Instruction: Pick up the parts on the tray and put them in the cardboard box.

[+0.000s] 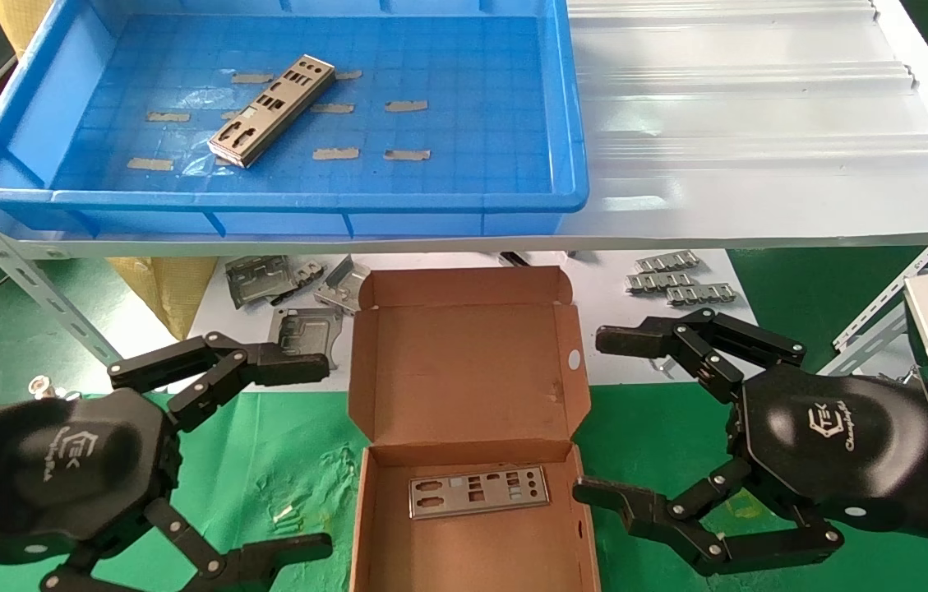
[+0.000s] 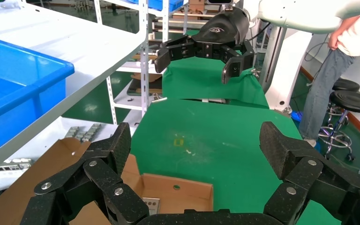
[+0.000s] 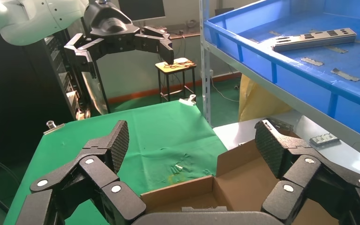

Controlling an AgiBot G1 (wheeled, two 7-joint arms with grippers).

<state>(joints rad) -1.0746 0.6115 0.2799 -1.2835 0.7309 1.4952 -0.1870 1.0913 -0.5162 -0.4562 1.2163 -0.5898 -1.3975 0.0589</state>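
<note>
A: Tray position? Cardboard box?
B: Tray on the white shelf; box below it on the green bench, lid open.
A: Grippers?
B: Left gripper and right gripper flank the box, jaws open, empty.
A: Parts?
B: Parts, apparently a stack, in the tray; one plate flat in the box

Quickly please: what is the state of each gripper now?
Left gripper: open, holding nothing, beside the box.
Right gripper: open, holding nothing, on the box's other side.
</note>
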